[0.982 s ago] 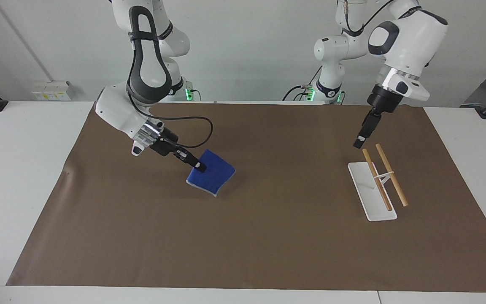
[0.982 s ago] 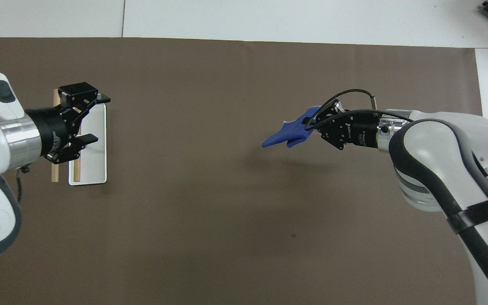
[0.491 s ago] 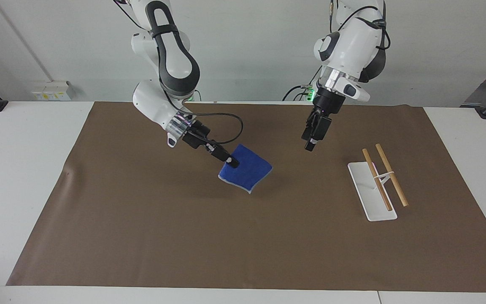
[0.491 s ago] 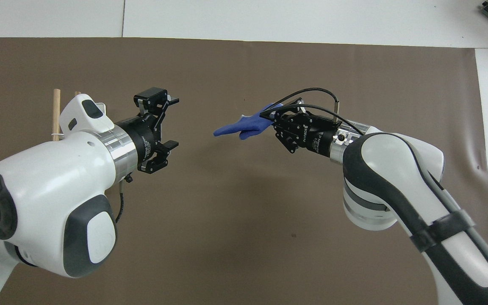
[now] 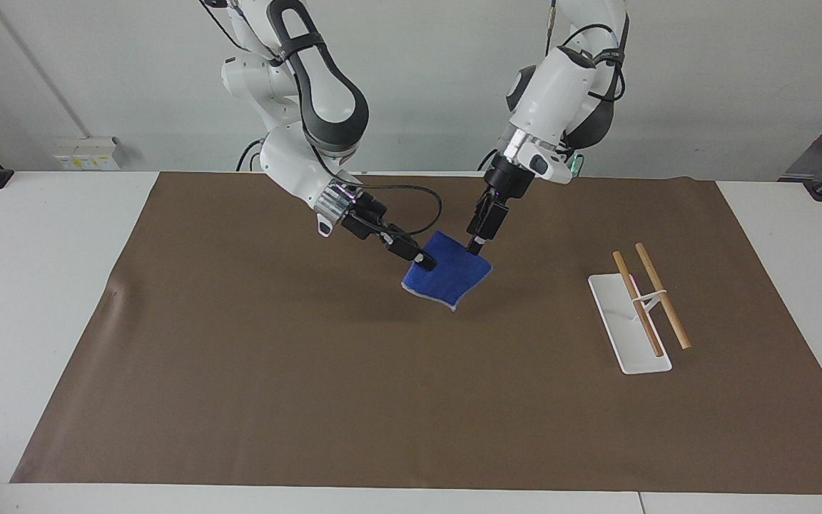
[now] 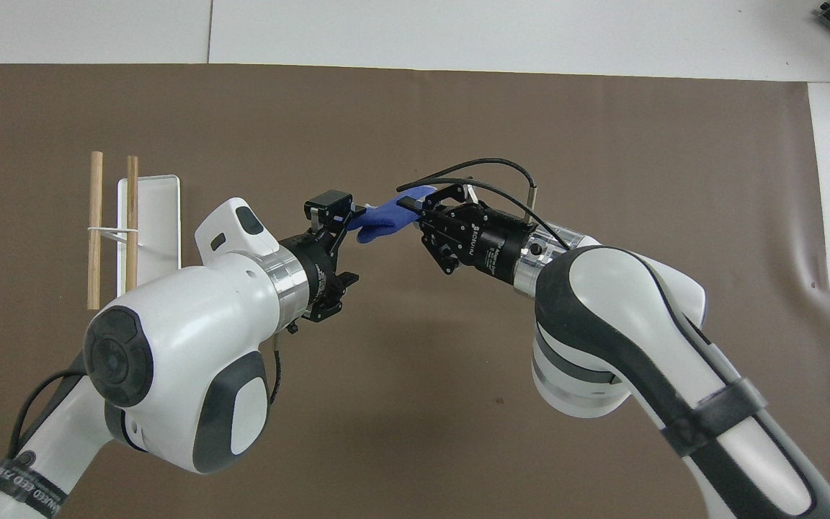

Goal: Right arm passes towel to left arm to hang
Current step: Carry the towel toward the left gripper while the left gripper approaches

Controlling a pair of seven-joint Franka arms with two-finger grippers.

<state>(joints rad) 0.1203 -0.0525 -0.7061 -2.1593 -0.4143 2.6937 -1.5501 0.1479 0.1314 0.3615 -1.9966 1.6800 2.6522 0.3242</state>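
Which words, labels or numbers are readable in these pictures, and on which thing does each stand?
Right gripper: white lettering on its black body, too blurred to read.
Left arm: white print on a black band near its base, too blurred to read.
Towel, rack: no text visible.

Right gripper (image 5: 424, 262), arm stretched high toward mid-table, is clamped on the towel (image 5: 450, 280); left gripper (image 5: 476, 248) angles down, fingers spread at its edge.
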